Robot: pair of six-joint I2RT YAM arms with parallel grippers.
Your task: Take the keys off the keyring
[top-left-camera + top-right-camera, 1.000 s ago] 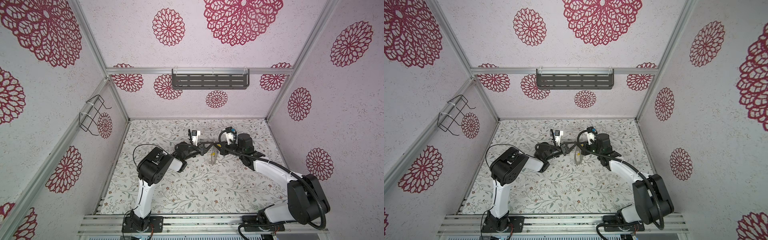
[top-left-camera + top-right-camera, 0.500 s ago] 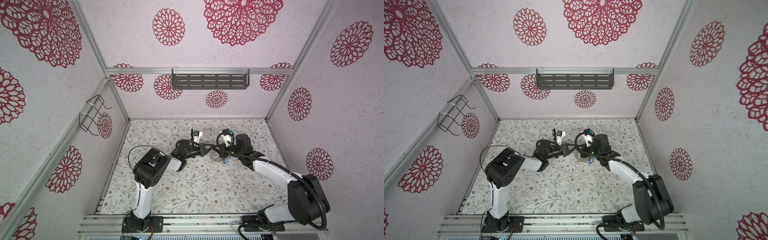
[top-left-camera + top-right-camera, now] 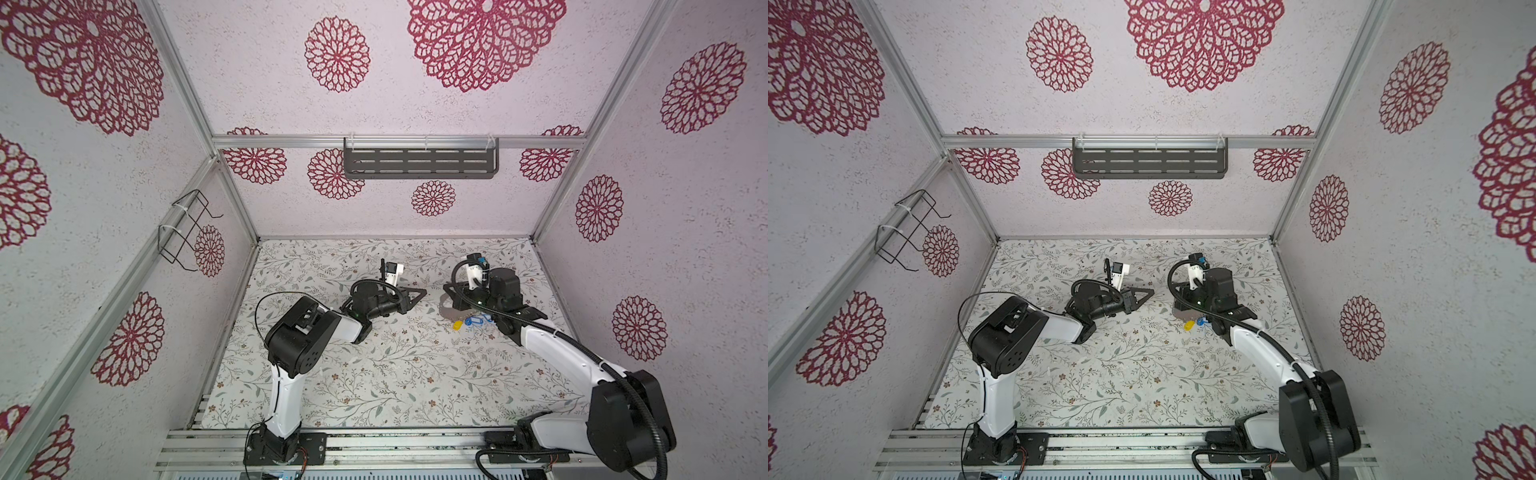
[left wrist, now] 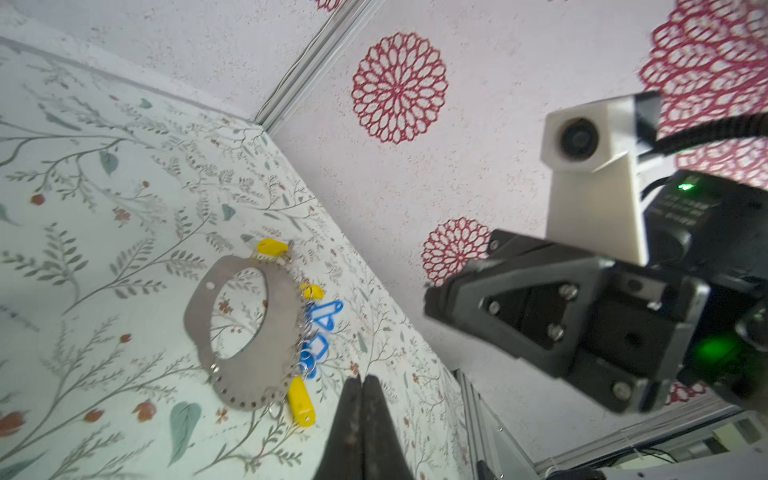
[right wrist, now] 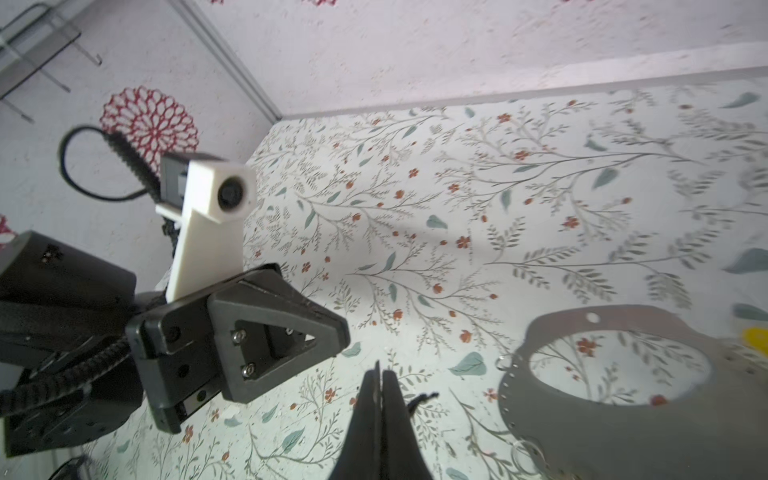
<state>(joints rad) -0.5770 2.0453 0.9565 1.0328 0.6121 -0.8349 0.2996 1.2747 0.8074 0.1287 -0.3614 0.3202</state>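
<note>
Keyring lay flat on the floral table. It was a grey band with small holes round the rim and a big centre hole, with the table print visible through it.

Keys were bunched along one side of the keyring. Blue tags sat mid-cluster, with a yellow tag at one end of the row and another yellow tag at the other. A third yellow sat just beside the blues. Small metal loops ran from the tags to the rim holes, so the tags looked attached; I couldn't verify every loop. In both top views the keyring was hard to make out under the right arm. Only yellow and blue tags showed beside it.

Left gripper: jaws pressed fully together, nothing between them. It sat on the keyring's key-free side, apart from it and touching nothing.

Right gripper: jaws also fully together, empty. It was near the keyring's key-free edge, closer to it than the left gripper, with a visible gap to the band and no contact.

The two gripper tips pointed roughly at each other with a gap between them, both off the keyring's key-free side.
</note>
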